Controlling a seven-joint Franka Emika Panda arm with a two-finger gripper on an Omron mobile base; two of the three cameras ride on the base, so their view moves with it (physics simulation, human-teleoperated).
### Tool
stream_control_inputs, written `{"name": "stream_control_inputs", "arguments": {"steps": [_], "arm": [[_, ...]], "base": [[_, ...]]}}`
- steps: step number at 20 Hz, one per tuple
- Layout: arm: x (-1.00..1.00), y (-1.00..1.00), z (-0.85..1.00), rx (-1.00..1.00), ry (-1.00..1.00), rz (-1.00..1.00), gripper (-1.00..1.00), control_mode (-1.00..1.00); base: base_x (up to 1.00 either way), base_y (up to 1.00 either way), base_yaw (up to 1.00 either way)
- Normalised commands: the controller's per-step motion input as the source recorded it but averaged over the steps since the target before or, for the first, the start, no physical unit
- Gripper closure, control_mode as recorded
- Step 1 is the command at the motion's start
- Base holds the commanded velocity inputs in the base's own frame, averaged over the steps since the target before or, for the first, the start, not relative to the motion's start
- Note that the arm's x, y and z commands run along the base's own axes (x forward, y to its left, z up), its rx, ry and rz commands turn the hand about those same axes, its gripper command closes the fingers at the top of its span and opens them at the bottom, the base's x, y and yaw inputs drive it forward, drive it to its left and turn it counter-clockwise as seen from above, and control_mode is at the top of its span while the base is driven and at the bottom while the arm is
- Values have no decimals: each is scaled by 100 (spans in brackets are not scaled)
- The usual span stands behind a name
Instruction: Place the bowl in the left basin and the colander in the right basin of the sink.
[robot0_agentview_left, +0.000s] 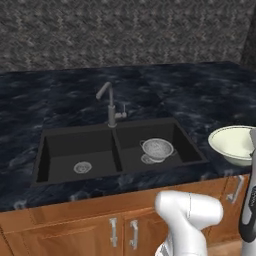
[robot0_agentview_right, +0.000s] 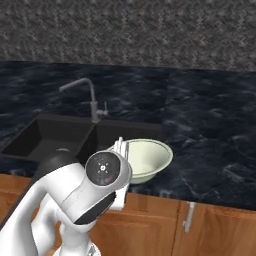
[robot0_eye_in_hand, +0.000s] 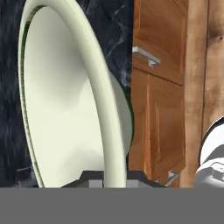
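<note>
One bowl (robot0_agentview_right: 145, 159) is held above the counter right of the sink (robot0_agentview_left: 117, 150). The gripper (robot0_eye_in_hand: 114, 183) is pinched tight on its rim. The left basin (robot0_agentview_left: 80, 152) lies far left, past the colander (robot0_agentview_left: 157, 149).

Base cams share sink (robot0_agentview_left: 120, 150); hand close-up.

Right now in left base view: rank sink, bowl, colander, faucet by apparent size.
1. sink
2. bowl, cut off by the frame edge and nearer the camera
3. faucet and colander: too alike to rank
</note>
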Motion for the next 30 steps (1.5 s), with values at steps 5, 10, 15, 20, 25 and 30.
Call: {"name": "stream_control_inputs", "arguments": {"steps": [5,10,15,20,25,30], "arm": [[0,0,0,0,0,0,100,100],[0,0,0,0,0,0,100,100],[0,0,0,0,0,0,100,100],[0,0,0,0,0,0,100,100],[0,0,0,0,0,0,100,100],[0,0,0,0,0,0,100,100]], "base": [[0,83,0],[5,89,0],[20,70,0],[35,52,1],[51,50,2],[55,21,5]]}}
